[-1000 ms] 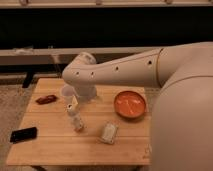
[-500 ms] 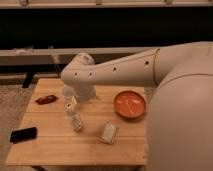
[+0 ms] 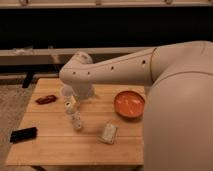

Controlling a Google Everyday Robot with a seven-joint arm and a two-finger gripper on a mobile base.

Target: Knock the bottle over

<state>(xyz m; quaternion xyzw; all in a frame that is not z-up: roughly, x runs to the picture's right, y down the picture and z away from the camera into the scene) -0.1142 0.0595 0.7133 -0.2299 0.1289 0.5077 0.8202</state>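
The bottle, slim and clear with a white cap and pale label, stands on the wooden table left of centre, its top leaning a little to the left. My gripper hangs under the big white arm, open and well above the table. The arm's wrist hides most of the gripper. A translucent white cup stands just behind the bottle, partly covered by the arm.
An orange bowl sits at the right of the table. A flat pale packet lies near the front centre. A reddish-brown object lies at the left, and a black flat object lies at the front left corner.
The arm has shifted slightly sideways. The bottle's top still leans a little left.
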